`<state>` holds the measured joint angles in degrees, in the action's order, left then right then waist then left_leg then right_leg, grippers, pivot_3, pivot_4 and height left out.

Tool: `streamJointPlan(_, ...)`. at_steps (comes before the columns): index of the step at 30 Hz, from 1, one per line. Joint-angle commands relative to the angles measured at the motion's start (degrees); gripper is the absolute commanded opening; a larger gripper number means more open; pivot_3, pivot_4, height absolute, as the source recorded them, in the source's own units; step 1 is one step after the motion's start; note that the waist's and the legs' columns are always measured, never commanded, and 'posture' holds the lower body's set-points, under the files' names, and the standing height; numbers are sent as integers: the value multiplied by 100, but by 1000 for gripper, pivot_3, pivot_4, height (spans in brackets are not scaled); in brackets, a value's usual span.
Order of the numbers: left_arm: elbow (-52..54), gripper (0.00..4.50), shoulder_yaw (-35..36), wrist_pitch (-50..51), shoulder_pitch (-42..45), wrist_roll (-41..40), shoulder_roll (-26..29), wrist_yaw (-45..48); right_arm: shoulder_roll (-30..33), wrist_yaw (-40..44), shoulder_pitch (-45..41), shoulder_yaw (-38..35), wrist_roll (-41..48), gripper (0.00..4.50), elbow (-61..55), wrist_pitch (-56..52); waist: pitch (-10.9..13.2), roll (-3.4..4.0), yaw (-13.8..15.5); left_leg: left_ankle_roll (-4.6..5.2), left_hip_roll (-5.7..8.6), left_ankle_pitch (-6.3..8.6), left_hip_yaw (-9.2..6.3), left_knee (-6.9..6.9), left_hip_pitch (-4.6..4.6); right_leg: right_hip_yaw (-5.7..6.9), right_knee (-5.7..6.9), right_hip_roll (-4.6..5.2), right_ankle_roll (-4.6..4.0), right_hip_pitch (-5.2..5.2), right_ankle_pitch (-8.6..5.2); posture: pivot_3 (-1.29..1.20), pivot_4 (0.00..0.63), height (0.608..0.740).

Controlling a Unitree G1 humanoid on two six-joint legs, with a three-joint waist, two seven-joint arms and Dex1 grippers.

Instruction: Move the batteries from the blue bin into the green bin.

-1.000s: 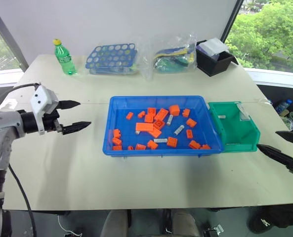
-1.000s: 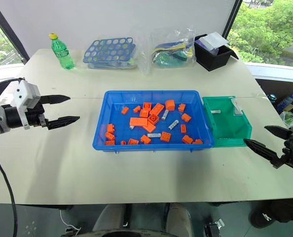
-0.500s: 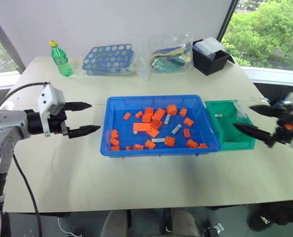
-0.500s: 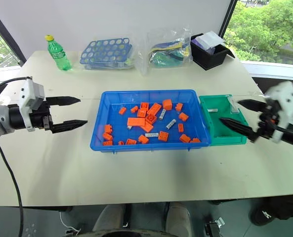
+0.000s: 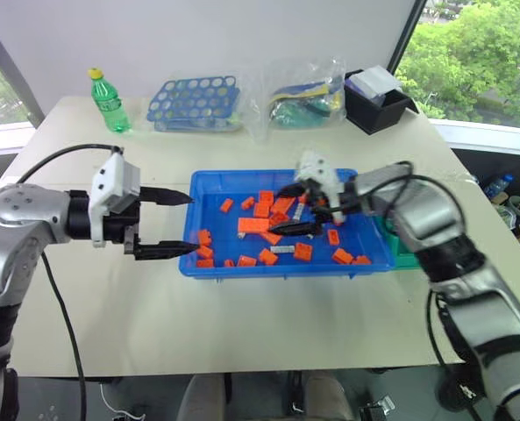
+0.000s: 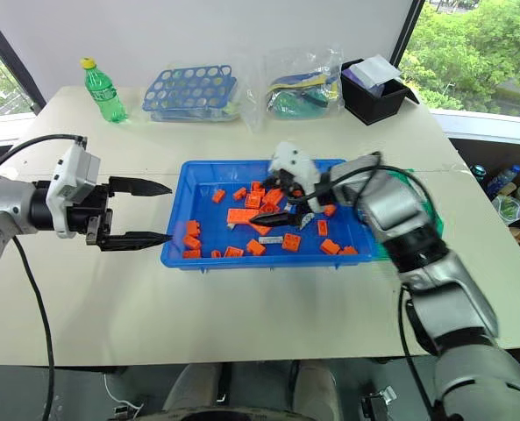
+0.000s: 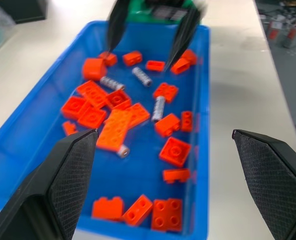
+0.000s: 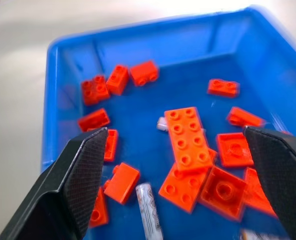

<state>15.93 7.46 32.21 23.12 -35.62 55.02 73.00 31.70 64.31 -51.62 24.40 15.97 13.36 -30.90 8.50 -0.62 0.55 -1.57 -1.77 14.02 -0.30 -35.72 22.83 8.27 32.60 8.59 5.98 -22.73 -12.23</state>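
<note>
Right tool [image 5: 292, 210] hangs wide over the blue bin [image 5: 209, 181], above bricks [image 5: 256, 225] and batteries [image 5: 283, 250]. Left tool [image 5: 179, 224] wide, empty, beside the bin's rim.

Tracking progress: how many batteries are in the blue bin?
4 batteries in the blue bin: two close together, one mid-bin, one poking from under the long orange brick. Bricks may hide more.

Your right gripper [image 5: 293, 209] hangs wide open over the blue bin [image 5: 209, 263].
Your left gripper [image 5: 182, 224], also open, sits just beside its left wall.
</note>
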Motion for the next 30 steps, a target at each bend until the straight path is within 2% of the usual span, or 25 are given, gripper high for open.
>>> streamJointPlan(1,323,4500,157,58,-24,-139,44,-129,-496,148,-407,282,-577,4477,1069,649,0,-1,1,0,0,0,0,-2,-3,-2,7,0,0,-1,0,0,150,723)
streamJointPlan(7,716,4500,461,207,-397,-265,69,-469,-1387,-1,-877,223,-1135,4477,2757,1403,1,-6,-34,-1,2,0,4,-2,-32,-26,52,-4,-2,7,-1,0,150,723)
streamJointPlan(14,958,4500,662,283,-639,-371,93,-704,-1750,53,-1047,33,-1415,4477,3536,1812,1,-6,-98,-2,2,0,0,3,-42,-32,57,-10,1,10,2,0,150,723)
streamJointPlan(17,984,4500,664,296,-638,-402,89,-755,-1823,86,-1010,-34,-1480,3658,3578,1875,1,-6,-125,-2,3,0,-1,3,-42,-32,56,-10,1,13,2,0,150,723)
streamJointPlan(22,891,4500,605,276,-538,-395,88,-761,-1867,146,-920,-174,-1493,1165,3346,1785,1,-6,-143,-3,2,0,-1,11,-44,-34,60,-13,3,24,3,0,150,723)
streamJointPlan(30,555,4500,280,118,-155,-247,-7,-641,-1578,-102,-689,-800,-1234,1188,1882,935,1,-6,-115,-4,2,0,-2,10,-44,-35,58,-13,3,27,2,0,150,723)
